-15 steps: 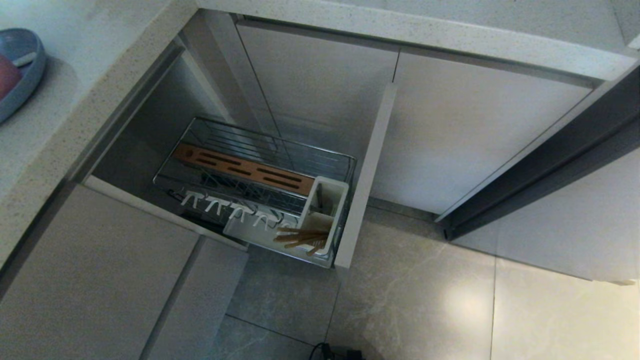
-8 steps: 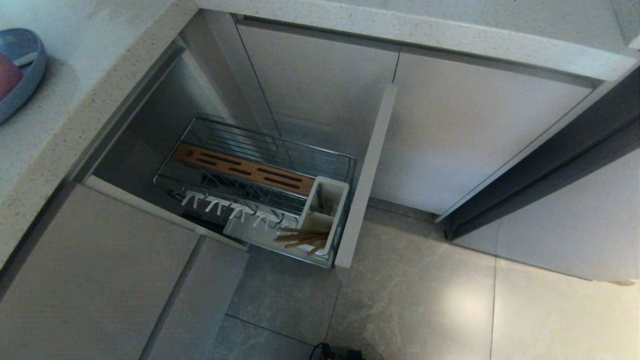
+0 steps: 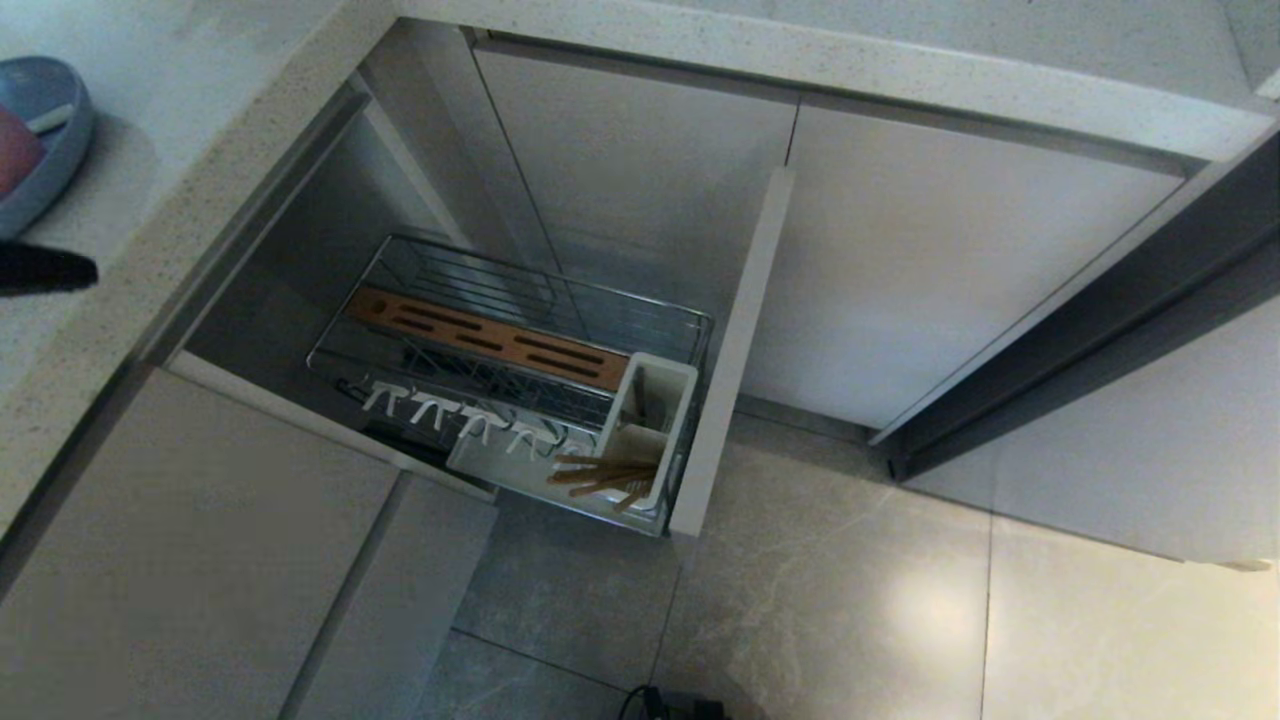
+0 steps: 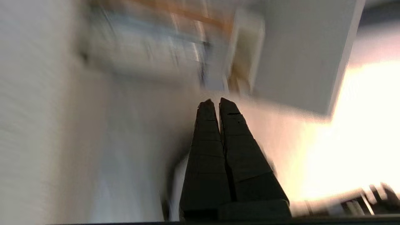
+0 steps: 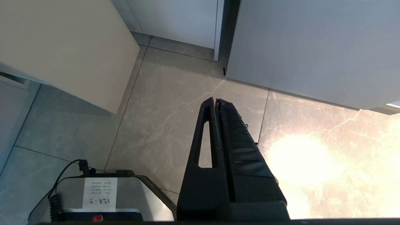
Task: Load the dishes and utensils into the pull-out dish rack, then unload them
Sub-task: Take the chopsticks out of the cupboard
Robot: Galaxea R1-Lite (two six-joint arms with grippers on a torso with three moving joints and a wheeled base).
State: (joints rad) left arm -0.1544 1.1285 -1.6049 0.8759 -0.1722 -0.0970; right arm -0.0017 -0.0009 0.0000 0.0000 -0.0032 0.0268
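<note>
Right now, you have the speckled pale stone counter (image 3: 150,230) carrying the wide, shallow light-blue round plate (image 3: 60,160) at its far left edge, with the small pink plastic bowl (image 3: 12,150) resting in it. The chrome wire pull-out dish rack (image 3: 520,370) stands open below, with neither dish in it; only the thin light-brown wooden chopsticks (image 3: 605,475) sit in its white utensil caddy (image 3: 650,420) at the front corner. By my reading, loading is partly done and unloading is all ahead. Your left gripper (image 4: 215,103), jaws pressed together and empty, shows in the head view only as a dark tip over the counter's left edge; its wrist view faces the rack. Your right gripper (image 5: 216,101), likewise closed, appears only in its own view, over the grey floor tiles (image 5: 175,118).
</note>
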